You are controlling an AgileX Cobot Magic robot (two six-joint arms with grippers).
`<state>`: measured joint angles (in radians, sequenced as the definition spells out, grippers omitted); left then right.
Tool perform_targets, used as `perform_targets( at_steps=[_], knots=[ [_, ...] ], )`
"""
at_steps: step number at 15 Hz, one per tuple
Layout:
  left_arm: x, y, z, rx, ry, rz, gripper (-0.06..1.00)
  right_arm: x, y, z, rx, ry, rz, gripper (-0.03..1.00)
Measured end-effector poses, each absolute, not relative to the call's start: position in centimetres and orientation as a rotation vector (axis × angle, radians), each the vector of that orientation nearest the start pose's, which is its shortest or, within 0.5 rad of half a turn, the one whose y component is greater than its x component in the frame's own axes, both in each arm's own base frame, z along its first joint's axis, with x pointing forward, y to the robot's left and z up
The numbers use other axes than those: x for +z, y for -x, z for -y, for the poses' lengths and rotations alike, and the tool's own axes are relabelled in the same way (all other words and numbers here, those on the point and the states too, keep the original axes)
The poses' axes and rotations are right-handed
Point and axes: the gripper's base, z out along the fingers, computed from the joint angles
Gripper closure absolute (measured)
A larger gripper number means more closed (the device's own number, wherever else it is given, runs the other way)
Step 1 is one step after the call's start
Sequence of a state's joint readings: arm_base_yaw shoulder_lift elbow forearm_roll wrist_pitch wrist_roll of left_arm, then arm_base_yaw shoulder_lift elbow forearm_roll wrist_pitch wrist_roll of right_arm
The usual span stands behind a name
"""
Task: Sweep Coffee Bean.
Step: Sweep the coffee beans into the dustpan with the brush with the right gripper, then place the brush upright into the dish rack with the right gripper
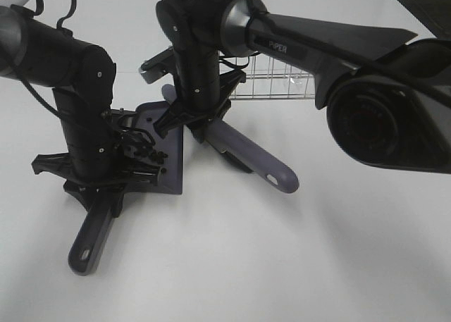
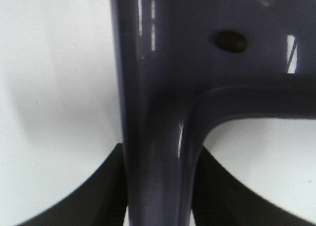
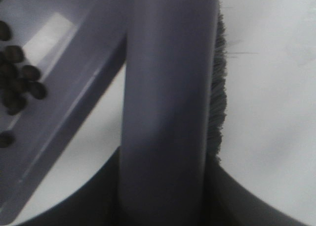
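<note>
My left gripper (image 1: 106, 184) is shut on the handle of a purple-grey dustpan (image 1: 171, 149), which lies flat on the white table. In the left wrist view the handle (image 2: 158, 137) runs between the two dark fingers (image 2: 94, 196), and one coffee bean (image 2: 232, 41) lies on the pan. My right gripper (image 1: 201, 121) is shut on a purple-grey brush (image 1: 257, 160) next to the pan's right side. The right wrist view shows the brush handle (image 3: 170, 102), its dark bristles (image 3: 220, 87), and a cluster of dark coffee beans (image 3: 17, 82) lying in the dustpan (image 3: 74, 72).
A wire basket (image 1: 275, 79) stands on the table behind the right arm. The dustpan's handle (image 1: 88, 244) points toward the table's front. The right arm's large dark body (image 1: 380, 118) fills the upper right of the exterior view.
</note>
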<state>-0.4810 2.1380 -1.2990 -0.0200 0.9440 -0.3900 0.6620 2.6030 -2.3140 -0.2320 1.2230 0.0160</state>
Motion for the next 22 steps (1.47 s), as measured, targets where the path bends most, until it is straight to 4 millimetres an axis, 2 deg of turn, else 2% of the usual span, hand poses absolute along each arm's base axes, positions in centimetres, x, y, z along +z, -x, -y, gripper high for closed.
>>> perform_targets(
  at_steps=[2, 4, 5, 7, 8, 10, 13, 14, 15, 16, 18, 19, 22],
  knots=[
    [9.5, -32.8, 17.3, 0.062, -0.127, -3.26, 0.62, 12.1, -41.3, -32.9, -0.178, 1.052, -2.724, 0.7],
    [9.5, -32.8, 17.3, 0.061, -0.125, -3.263, 0.62, 12.6, -41.1, -33.3, -0.172, 1.03, -2.717, 0.7],
    [9.5, -32.8, 17.3, 0.061, -0.127, -3.263, 0.62, 13.6, -41.1, -33.2, -0.187, 1.011, -2.699, 0.7],
    [9.5, -32.8, 17.3, 0.061, -0.132, -3.263, 0.62, 16.4, -41.4, -32.6, -0.227, 0.97, -2.639, 0.7],
    [9.5, -32.8, 17.3, 0.061, -0.133, -3.263, 0.62, 18.5, -41.6, -32.0, -0.219, 0.941, -2.608, 0.7],
    [9.5, -32.8, 17.3, 0.059, -0.131, -3.264, 0.62, 22.2, -42.4, -30.1, -0.197, 0.86, -2.571, 0.7],
    [9.5, -32.8, 17.3, 0.059, -0.135, -3.265, 0.62, 26.5, -43.7, -25.6, -0.199, 0.719, -2.548, 0.7],
    [9.5, -32.8, 17.3, 0.059, -0.136, -3.265, 0.62, 27.7, -44.1, -22.5, -0.221, 0.649, -2.571, 0.7],
    [9.5, -32.8, 17.3, 0.06, -0.136, -3.266, 0.62, 28.0, -44.1, -21.4, -0.232, 0.625, -2.584, 0.7],
    [9.5, -32.8, 17.3, 0.06, -0.136, -3.266, 0.62, 28.5, -43.9, -18.2, -0.264, 0.566, -2.632, 0.7],
    [9.5, -32.8, 17.3, 0.06, -0.136, -3.266, 0.62, 28.2, -43.4, -12.8, -0.315, 0.455, -2.721, 0.7],
    [9.5, -32.8, 17.3, 0.06, -0.136, -3.266, 0.62, 28.0, -43.2, -11.7, -0.326, 0.431, -2.742, 0.7],
    [9.5, -32.8, 17.3, 0.06, -0.136, -3.266, 0.62, 26.2, -41.6, -4.9, -0.326, 0.234, -2.902, 0.7]
  ],
)
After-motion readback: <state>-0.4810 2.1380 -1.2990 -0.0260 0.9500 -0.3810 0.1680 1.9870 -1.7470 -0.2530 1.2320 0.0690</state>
